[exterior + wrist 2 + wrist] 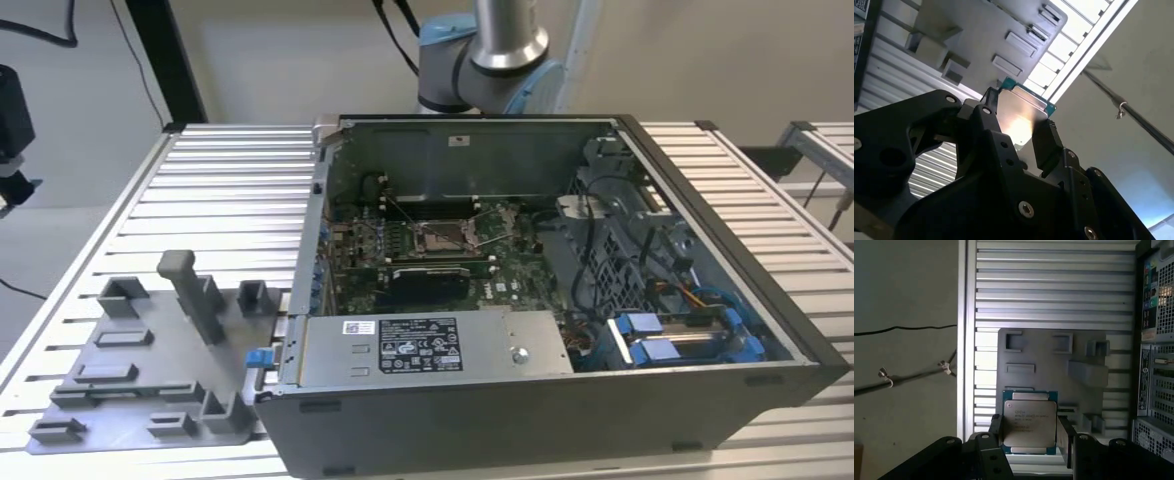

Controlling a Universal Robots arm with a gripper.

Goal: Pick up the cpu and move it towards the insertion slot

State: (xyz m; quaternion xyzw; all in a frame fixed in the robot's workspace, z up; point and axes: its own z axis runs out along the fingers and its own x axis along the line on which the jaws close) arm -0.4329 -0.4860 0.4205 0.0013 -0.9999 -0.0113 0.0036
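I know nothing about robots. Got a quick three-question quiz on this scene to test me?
1. True or false: the claw is shut on the cpu.
2. In the first wrist view, what lies behind the cpu? A. a grey plate B. a keyboard C. a cup
3. Fill in: in the exterior view, the slot sits inside the open ____.
Key: 1 true; 2 A; 3 case.

My end effector (1030, 436) is matt black; the cpu (1030, 421) shows a smooth silvery metal face with a soft sheen. The fixture plate (167, 345) looks matt grey plastic, the desk (227, 170) ribbed bare metal.
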